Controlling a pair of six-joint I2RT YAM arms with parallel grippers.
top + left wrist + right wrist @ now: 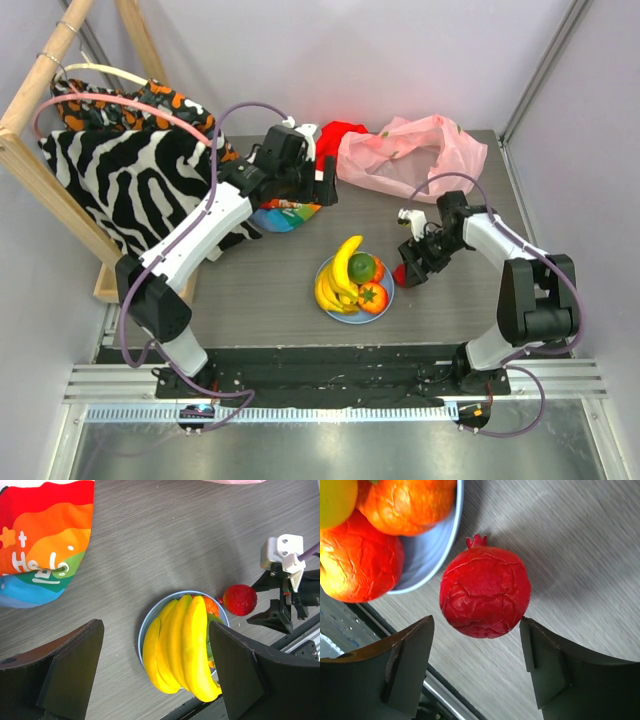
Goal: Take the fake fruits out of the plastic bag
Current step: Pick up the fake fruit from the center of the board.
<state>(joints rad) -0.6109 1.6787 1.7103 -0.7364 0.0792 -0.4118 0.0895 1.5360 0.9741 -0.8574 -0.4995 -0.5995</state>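
- just right of the plate (437,555), the red fruit (485,592) sits on the tabletop (260,280) between the fingers of my right end effector (476,630), which is wide open and grips nothing; a gap shows only on the left side.
- beyond the plate, near the rainbow cloth (285,215), my left end effector (325,185) is open and empty.
- banana bunch (342,270), green fruit (361,267) and orange fruit (372,296) lie on the plate; the plastic bag (415,150) slumps well beyond it.
- risk: the red fruit is round and glossy, so it may roll off the near edge if a finger clips it.
- grey wood-grain tabletop, pale walls around.
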